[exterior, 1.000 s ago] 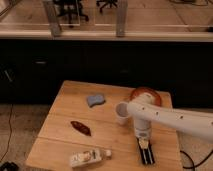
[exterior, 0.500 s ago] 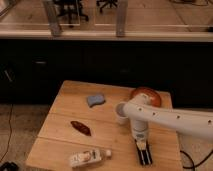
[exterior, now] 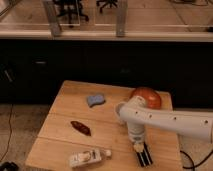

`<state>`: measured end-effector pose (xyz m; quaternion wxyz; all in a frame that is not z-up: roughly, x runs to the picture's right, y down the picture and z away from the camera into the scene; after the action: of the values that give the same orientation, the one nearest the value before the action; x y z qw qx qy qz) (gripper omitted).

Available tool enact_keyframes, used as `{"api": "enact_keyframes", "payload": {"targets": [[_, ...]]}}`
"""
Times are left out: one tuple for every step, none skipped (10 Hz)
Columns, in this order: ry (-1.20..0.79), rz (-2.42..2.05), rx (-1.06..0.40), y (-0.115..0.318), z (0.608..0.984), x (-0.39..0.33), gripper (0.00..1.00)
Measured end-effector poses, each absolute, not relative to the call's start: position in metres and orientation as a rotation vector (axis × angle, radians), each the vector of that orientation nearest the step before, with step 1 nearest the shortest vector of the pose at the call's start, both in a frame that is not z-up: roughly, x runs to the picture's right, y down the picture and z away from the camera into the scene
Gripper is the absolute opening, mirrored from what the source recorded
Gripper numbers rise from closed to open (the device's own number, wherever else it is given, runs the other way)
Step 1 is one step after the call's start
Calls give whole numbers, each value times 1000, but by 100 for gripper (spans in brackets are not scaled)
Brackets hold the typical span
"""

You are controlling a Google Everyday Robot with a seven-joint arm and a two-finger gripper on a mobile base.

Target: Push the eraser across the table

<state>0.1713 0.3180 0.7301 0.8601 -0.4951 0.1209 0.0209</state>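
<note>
An office or lab-like indoor space. A light wooden surface (exterior: 65, 130) stands on a grey floor before a long dark counter (exterior: 100, 60). Behind it, glass partitions in metal frames (exterior: 120, 17) show wheeled office chairs (exterior: 67, 7). A cable (exterior: 7, 130) trails on the floor. The white robot arm's gripper (exterior: 138, 146) is low over the surface's near right part.

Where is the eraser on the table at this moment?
The eraser is held in the gripper near the front right edge of the table, right of the white bottle.
</note>
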Motion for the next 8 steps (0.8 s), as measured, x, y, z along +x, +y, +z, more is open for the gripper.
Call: {"api": "enact_keyframes", "payload": {"targets": [[256, 33, -1041, 319, 732, 171, 0], [259, 23, -1043, 319, 732, 171, 0], [256, 22, -1040, 319, 733, 170, 0], [255, 22, -1039, 318, 733, 170, 0], [255, 21, -1039, 318, 733, 170, 0], [254, 22, -1039, 318, 733, 170, 0], [253, 16, -1038, 319, 733, 170, 0], [248, -2, -1037, 320, 736, 165, 0]]}}
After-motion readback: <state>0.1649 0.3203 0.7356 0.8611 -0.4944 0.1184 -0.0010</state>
